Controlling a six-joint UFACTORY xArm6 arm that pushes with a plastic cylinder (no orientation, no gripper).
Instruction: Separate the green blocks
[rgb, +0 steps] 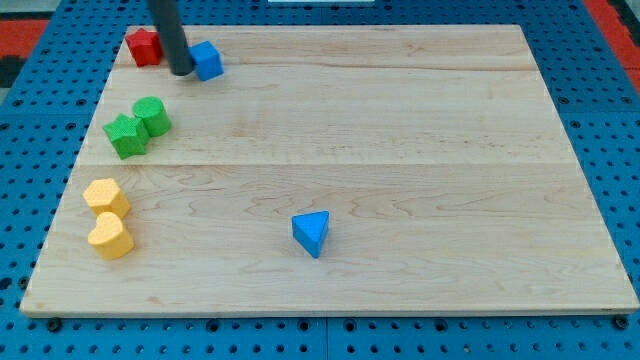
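Two green blocks sit touching at the view's left: a round green cylinder (152, 115) and a green star-shaped block (126, 136) just below-left of it. My tip (181, 71) is at the view's top left, above the green pair and apart from them. It stands between a red block (144, 46) on its left and a blue cube (207, 60) on its right, close against the blue cube.
A yellow hexagon-like block (106, 196) and a yellow heart-shaped block (110, 237) sit touching at the lower left. A blue triangular block (312, 232) lies near the bottom middle. The wooden board (400, 150) rests on a blue pegboard.
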